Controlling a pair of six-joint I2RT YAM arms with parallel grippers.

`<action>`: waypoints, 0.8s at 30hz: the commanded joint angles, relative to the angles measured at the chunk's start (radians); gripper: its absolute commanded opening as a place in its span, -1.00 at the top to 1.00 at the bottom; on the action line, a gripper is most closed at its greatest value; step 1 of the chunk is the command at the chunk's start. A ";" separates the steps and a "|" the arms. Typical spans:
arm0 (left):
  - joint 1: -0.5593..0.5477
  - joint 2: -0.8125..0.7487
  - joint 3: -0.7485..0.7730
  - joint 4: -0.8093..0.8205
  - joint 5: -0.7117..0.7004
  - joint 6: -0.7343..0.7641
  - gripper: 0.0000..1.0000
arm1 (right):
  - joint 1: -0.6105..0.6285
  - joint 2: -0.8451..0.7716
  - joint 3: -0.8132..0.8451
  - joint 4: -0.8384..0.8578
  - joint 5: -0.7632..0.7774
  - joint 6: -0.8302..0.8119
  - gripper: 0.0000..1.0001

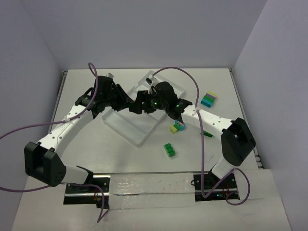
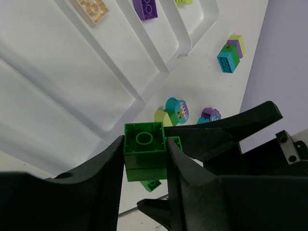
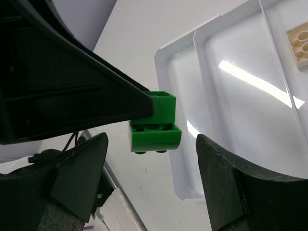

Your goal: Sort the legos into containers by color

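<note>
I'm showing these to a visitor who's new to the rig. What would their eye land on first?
Centre stage, over the clear tray, the left gripper pinches a green two-brick stack while the right gripper stands open facing it. Next come the bright loose bricks to the right of the tray: a green pair and a teal, purple and yellow-green clump.

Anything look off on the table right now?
The tray sits skewed, diagonal to the table edges. The left hand grips two green bricks stuck together, and a mixed-colour clump lies unsorted at the right. Nothing looks spilled or broken.
</note>
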 commanded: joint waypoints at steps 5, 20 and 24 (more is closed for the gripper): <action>0.013 -0.021 0.004 0.041 0.040 0.026 1.00 | 0.003 0.020 0.061 0.050 0.021 0.003 -0.36; 0.023 -0.022 -0.016 0.043 0.051 0.019 1.00 | 0.001 0.033 0.065 0.118 -0.009 0.038 0.41; 0.032 -0.027 -0.028 0.071 0.057 0.014 1.00 | 0.002 0.021 0.055 0.104 0.004 0.041 0.68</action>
